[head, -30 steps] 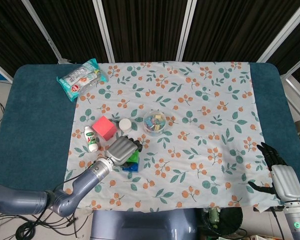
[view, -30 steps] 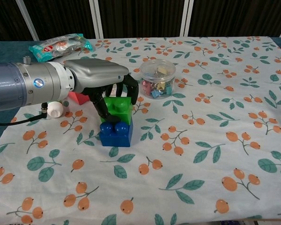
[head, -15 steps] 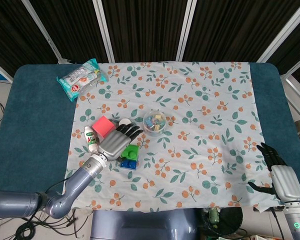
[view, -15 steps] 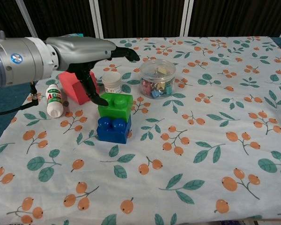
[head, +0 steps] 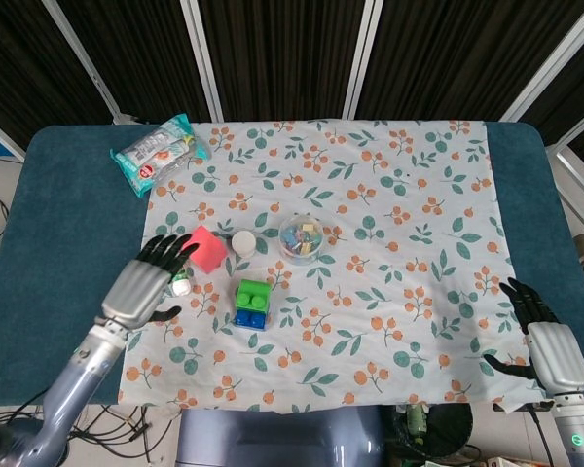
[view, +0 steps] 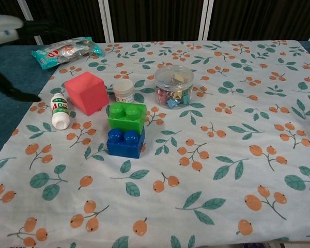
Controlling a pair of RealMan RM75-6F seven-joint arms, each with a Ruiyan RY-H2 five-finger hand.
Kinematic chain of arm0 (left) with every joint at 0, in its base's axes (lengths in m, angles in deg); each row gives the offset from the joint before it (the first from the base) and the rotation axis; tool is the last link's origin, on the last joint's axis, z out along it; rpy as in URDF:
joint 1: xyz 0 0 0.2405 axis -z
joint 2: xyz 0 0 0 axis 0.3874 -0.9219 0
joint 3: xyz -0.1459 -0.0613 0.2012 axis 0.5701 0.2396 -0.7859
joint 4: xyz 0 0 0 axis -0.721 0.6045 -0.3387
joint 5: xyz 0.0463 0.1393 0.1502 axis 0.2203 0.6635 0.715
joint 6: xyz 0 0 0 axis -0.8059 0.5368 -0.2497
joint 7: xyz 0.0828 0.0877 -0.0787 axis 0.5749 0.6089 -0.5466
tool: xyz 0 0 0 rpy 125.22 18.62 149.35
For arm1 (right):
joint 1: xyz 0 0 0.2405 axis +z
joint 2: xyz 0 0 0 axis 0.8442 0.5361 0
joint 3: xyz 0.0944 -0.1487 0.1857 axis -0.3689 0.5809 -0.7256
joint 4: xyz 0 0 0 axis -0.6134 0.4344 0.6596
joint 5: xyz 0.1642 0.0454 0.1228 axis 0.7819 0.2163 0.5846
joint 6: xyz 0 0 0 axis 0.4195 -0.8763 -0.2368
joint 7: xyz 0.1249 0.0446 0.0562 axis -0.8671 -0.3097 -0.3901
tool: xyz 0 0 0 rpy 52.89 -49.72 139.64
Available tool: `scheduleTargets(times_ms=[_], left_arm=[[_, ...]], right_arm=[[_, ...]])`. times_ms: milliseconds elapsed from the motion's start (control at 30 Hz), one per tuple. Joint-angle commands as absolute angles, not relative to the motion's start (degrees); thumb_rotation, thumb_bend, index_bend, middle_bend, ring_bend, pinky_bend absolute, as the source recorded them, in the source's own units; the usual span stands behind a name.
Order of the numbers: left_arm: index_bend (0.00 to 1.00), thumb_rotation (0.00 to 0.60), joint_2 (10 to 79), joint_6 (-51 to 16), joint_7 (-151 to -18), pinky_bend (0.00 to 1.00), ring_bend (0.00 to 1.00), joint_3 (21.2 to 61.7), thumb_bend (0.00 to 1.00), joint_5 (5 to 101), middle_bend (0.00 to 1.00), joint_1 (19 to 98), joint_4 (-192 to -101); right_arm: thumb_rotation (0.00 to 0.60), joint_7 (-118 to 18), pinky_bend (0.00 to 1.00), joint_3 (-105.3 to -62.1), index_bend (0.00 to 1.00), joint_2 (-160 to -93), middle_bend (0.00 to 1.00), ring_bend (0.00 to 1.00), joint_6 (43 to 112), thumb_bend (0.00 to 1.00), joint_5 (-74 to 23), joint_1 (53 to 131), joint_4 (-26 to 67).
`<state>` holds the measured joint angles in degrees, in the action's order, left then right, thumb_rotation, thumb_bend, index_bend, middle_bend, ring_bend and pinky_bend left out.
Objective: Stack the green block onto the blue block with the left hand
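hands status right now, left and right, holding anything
Left hand: open, fingers spread, holding nothing, off to the side of the green block.
Right hand: open, empty, at the table edge.

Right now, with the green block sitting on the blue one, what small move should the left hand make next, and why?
Probably just ease the left hand back toward its own table edge. The green block sits on the blue block, a bit askew but untouched, and the hand, fingers spread, hovers over the small white bottle and could knock it.
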<state>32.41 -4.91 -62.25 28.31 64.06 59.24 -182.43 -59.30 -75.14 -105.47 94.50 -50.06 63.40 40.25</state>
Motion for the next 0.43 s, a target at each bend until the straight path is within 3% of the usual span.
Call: scheduleTargets(times_ms=[33, 200, 433], left_arm=[[0.0, 0.6, 29.93, 4.14, -68.36, 0.02, 0.0, 22.14, 0.11, 71.2, 0.0, 49.62, -177.63], [0.0, 0.6, 29.88, 8.63, -73.6, 0.0, 0.0, 20.29, 0.09, 73.71, 0.0, 43.17, -172.32], [0.0, 0.6, 31.09, 11.03, -78.61, 0.0, 0.0, 22.33, 0.09, 73.77, 0.0, 38.34, -167.0]], right_arm=[[0.6, -58.99, 0.21, -75.1, 0.0, -105.51, 0.0, 0.0, 94.68, 0.1, -50.21, 63.33, 40.22], [0.6, -58.24, 0.21, -75.03, 0.0, -105.62, 0.0, 0.0, 95.05, 0.1, -50.58, 63.25, 39.97], [0.6, -58.01, 0.21, -75.03, 0.0, -105.8, 0.0, 0.0, 95.36, 0.1, -50.85, 63.2, 39.68]])
